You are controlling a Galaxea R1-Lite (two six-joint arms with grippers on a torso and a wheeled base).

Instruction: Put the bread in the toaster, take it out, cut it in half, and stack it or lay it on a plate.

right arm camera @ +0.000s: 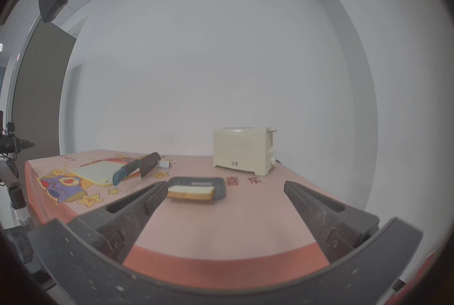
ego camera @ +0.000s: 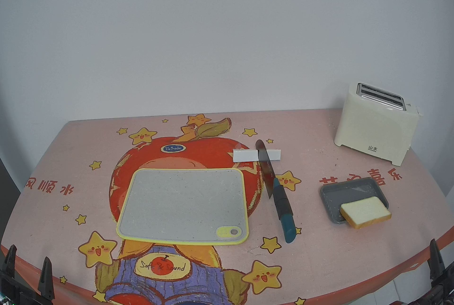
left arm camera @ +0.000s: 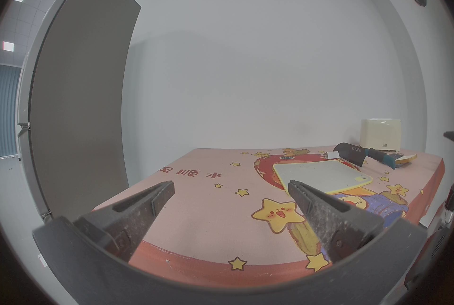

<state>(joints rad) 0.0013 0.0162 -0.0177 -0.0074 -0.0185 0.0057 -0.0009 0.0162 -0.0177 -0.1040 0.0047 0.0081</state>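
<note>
**Head view: bread lies right of centre, nearest the right arm**

Head view puts the pale, square slice of bread with a tan crust (ego camera: 365,211) in the lower right of the frame. It lies flat on a small dark grey rectangular tray (ego camera: 331,192), with its near corner overhanging the tray's front rim. The slice's longer side runs across the frame, rising slightly toward the right. Behind it, in the upper right, stands the cream plastic toaster (ego camera: 376,124); its two slots open upward and both look empty.

The right end effector (right arm camera: 224,188) sits at the near right edge of the pink cartoon-printed table (ego camera: 331,263), fingers spread wide with nothing between them. The bread is straight ahead of it, with the toaster beyond on much the same line. The left end effector (left arm camera: 230,185), equally spread and empty, sits at the near left corner, well apart from the tray.

Between the two, at centre frame, lies the grey cutting board with a yellow rim (ego camera: 182,204). Just to its right is the teal-handled knife (ego camera: 279,197), its blade tip propped on a small white block (ego camera: 246,155).

By my reading no step has begun, and the right arm is the natural one for the pickup. The overhanging corner probably offers the fingers their easiest purchase on so thin a slice.
</note>
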